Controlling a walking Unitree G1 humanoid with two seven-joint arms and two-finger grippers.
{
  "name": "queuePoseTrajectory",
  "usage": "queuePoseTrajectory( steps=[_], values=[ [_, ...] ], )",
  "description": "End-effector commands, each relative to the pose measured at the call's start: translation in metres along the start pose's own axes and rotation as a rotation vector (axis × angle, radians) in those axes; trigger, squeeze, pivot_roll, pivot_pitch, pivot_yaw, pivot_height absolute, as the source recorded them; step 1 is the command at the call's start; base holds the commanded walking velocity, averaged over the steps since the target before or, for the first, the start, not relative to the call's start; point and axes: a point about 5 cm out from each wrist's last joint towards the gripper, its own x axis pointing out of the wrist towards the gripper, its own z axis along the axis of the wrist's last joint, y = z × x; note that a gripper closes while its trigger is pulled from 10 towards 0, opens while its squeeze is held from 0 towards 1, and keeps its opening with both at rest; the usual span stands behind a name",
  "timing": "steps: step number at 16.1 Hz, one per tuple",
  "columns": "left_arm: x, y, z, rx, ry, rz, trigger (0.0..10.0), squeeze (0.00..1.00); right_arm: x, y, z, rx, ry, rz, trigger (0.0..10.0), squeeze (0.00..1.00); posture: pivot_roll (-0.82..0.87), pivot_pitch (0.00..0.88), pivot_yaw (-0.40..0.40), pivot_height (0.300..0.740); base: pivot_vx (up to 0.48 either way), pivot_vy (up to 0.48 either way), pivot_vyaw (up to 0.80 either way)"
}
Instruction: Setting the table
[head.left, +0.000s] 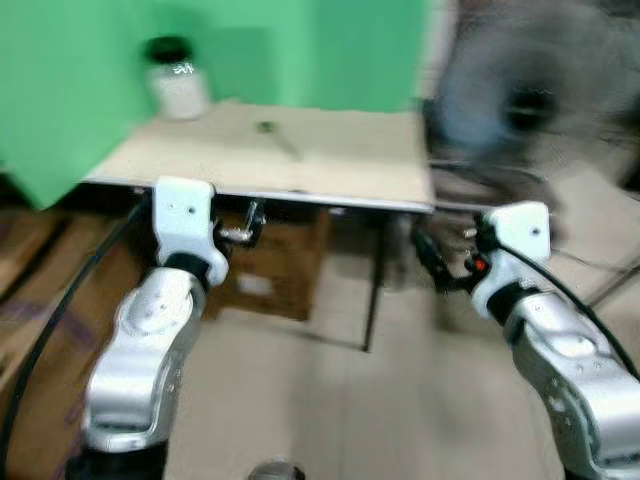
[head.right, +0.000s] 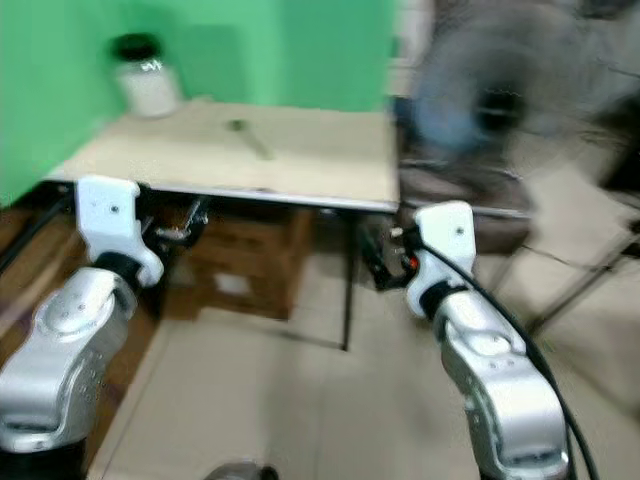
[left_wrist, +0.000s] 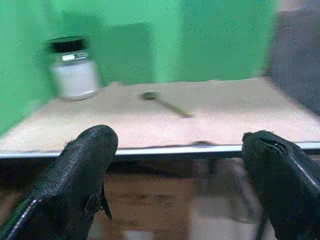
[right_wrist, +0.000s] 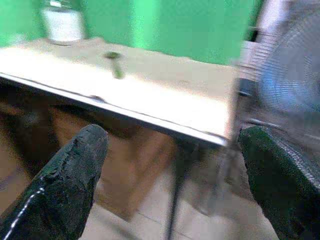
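Note:
A beige table (head.left: 330, 165) stands ahead against a green backdrop. On it lie a spoon-like utensil (head.left: 277, 137) near the middle and a white jar with a black lid (head.left: 176, 82) at the far left corner. My left gripper (head.left: 247, 224) is held above and in front of the table's front edge, open and empty. My right gripper (head.left: 432, 262) hovers lower, off the table's right corner, open with nothing between its fingers. The wrist views show the jar (left_wrist: 74, 74) and the utensil (left_wrist: 165, 102) beyond the wide-apart fingers (left_wrist: 82, 175). The picture is blurred.
A cardboard box (head.left: 270, 270) sits under the table beside a thin metal leg (head.left: 375, 290). A large fan (head.left: 530, 100) stands at the right behind the table. Brown boards or boxes (head.left: 30, 290) lie on the floor at the left. Tiled floor stretches in front.

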Motion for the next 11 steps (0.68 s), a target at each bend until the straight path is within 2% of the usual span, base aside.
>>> queuePoseTrajectory(
  steps=[1, 11],
  values=[
    [0.0015, -0.0061, 0.0068, 0.000, -0.029, -0.028, 10.0, 0.00, -0.0030, -0.0045, 0.0030, -0.012, -0.012, -0.020, 10.0, 0.00, 0.09, 0.000, 0.054, 0.740, 0.289, 0.000, 0.57],
    [0.0014, -0.0074, 0.0067, -0.004, -0.030, -0.032, 10.0, 0.00, -0.0028, -0.0026, 0.0036, -0.035, -0.013, 0.001, 10.0, 0.00, 0.09, 0.000, 0.052, 0.740, 0.291, 0.000, 0.00]
  ],
)
